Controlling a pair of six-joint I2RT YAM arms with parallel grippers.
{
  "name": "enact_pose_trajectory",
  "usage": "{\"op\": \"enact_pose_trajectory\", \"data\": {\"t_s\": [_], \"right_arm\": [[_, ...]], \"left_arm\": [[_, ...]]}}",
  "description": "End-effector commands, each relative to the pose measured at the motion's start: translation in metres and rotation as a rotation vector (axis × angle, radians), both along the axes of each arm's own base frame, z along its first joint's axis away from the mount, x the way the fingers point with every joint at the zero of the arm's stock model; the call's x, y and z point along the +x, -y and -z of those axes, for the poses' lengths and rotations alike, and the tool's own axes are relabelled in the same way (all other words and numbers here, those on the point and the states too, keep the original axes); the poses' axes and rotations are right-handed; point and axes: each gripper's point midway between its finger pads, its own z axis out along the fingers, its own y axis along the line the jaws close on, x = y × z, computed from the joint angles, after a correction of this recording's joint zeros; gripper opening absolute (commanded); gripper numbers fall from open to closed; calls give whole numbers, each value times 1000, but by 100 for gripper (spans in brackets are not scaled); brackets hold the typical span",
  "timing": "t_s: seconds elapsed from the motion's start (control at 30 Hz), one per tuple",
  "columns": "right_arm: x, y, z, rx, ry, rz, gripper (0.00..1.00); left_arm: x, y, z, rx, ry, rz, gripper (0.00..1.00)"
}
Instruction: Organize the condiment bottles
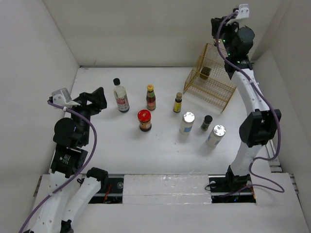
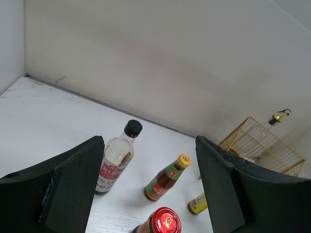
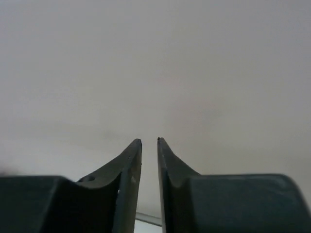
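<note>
Several condiment bottles stand on the white table. From the left there are a clear bottle with a black cap [image 1: 120, 97], a brown bottle with a yellow cap [image 1: 151, 97], a red-capped jar [image 1: 144, 120], a small gold-capped bottle [image 1: 178, 103], a white silver-capped bottle [image 1: 187, 122], a small dark bottle [image 1: 206, 122] and a second silver-capped bottle [image 1: 215, 135]. My left gripper [image 1: 98, 98] is open and empty, just left of the clear bottle [image 2: 116, 158]. My right gripper [image 1: 216, 25] is raised high above the basket, shut and empty, facing the back wall [image 3: 149, 141].
A gold wire basket [image 1: 210, 77] lies at the back right with one clear bottle [image 1: 206, 73] with a gold pourer inside; it also shows in the left wrist view [image 2: 262, 148]. White walls close in the table on the left, back and right.
</note>
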Motion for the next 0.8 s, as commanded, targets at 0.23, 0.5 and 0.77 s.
{"op": "enact_pose_trajectory", "data": {"t_s": [0.23,0.5,0.77], "right_arm": [[-129,-288,60,-309,19,-922,17],[-165,-383,128,-466,-10,-1023,81],[-138,-433,174,-473,-65,-1012,85]], "left_arm": [[-4,-5,-15,-66,59,-22,78],[-5,-5,-13,-64,53,-22,78],[-5,-2,-16,-53,63,-1,78]]}}
